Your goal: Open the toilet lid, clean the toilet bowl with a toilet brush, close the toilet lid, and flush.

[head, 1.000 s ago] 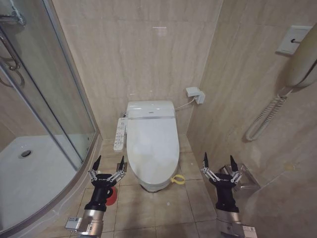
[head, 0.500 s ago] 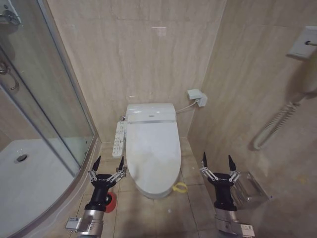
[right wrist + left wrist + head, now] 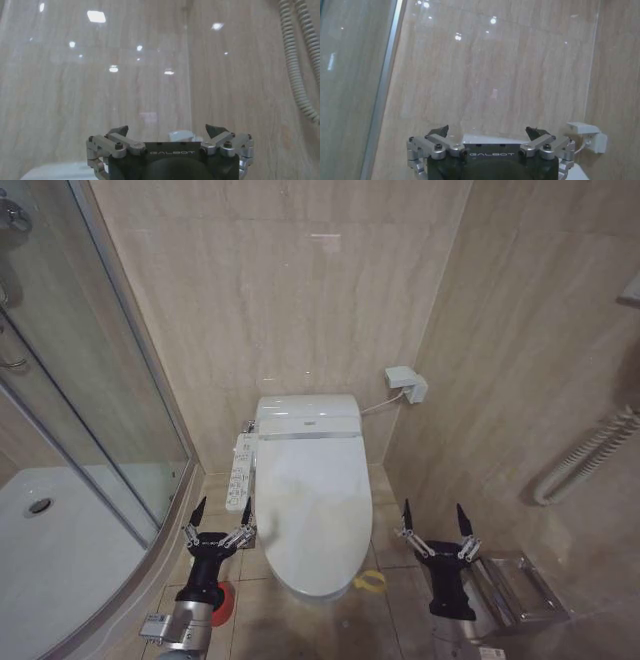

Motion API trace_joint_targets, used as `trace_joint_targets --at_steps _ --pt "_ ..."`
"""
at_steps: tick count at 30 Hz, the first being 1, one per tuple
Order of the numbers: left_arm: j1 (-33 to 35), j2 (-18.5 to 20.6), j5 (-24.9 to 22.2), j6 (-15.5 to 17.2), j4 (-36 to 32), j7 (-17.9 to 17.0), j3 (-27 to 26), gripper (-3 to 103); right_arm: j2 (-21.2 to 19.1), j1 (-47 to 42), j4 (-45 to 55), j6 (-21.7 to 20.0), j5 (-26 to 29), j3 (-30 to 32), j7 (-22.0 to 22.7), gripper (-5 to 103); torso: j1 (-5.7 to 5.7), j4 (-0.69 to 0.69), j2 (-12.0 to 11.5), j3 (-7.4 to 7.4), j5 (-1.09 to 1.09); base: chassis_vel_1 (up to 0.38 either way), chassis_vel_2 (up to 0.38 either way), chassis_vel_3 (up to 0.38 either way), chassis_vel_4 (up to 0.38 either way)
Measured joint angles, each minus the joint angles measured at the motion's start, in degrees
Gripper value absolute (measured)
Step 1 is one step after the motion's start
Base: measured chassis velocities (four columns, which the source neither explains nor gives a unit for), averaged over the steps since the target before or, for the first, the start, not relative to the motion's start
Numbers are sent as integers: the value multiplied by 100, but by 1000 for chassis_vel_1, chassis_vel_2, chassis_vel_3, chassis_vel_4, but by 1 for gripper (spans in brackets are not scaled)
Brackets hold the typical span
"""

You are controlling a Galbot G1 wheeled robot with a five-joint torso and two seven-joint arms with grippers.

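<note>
From the head, the toilet lid [image 3: 312, 505] lies shut at the floor's back wall, both arms flanking it for approach. Left gripper [image 3: 217, 525] and right gripper [image 3: 435, 526] gape wide, empty. Each wrist view confirms spread fingers.

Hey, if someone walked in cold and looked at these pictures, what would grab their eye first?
Probably the white toilet with the toilet lid shut, standing against the tiled back wall in the middle of the head view. Next, the two open pincers held up on either side of it: the left pincer by the glass shower enclosure, the right pincer by the side wall. A small yellow cord loop at the lid's front edge stands out too.
</note>
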Motion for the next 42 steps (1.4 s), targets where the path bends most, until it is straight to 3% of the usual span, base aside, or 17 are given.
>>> trace_joint_targets --at_steps 10,22,42 --pt "-331 42 -201 -80 470 -6 8 100 -560 -550 -250 -38 -486 -283 105 100 4 0 -1 2 -1 0 0 0 0" --pt "-653 115 -304 -58 766 -2 40 100 -206 -278 -1263 -146 -894 -795 336 100 3 1 -1 2 -1 0 0 0 0" --pt "-934 106 -379 -44 1086 8 115 100 -281 89 -2207 -509 -1157 -674 662 100 3 1 -1 2 0 0 0 0 0"
